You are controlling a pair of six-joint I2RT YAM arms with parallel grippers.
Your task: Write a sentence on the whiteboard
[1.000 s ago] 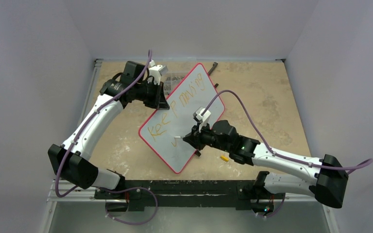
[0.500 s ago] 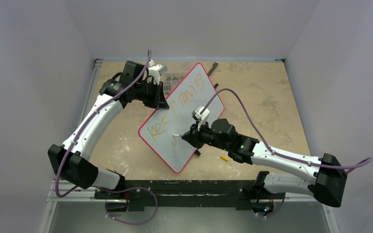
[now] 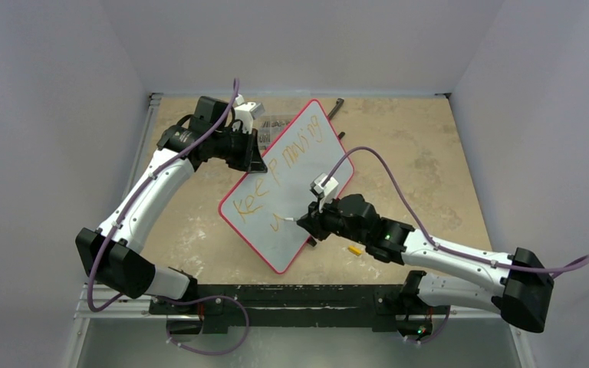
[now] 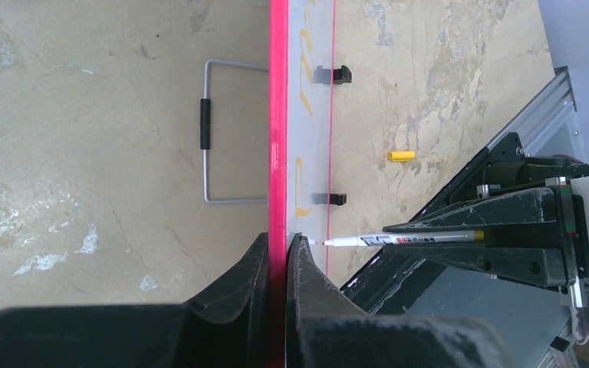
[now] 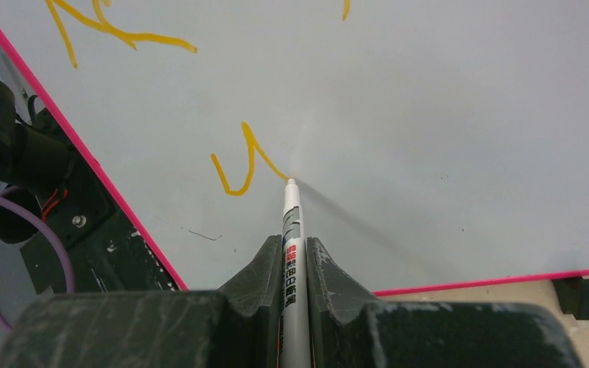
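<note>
The whiteboard (image 3: 307,165), red-framed, stands tilted on the table. My left gripper (image 3: 259,162) is shut on its upper left frame; in the left wrist view the jaws (image 4: 279,245) pinch the red edge (image 4: 278,115). My right gripper (image 3: 307,222) is shut on a slim white marker (image 5: 292,230), whose tip touches the board. The sentence (image 3: 276,172) reads "Keep moving" in orange on the top line. A lone orange "u" (image 5: 241,165) sits below it, with the marker tip at the end of its right stroke.
A yellow marker cap (image 3: 355,249) lies on the table right of the board's lower corner. A black tool (image 3: 336,108) lies at the back. A wire stand (image 4: 222,134) lies behind the board. Two black feet (image 4: 340,74) stick out from its face edge.
My right gripper has carried the marker tip rightward across the board, finishing the "u" on the lower line. The left arm and the board have not moved.
</note>
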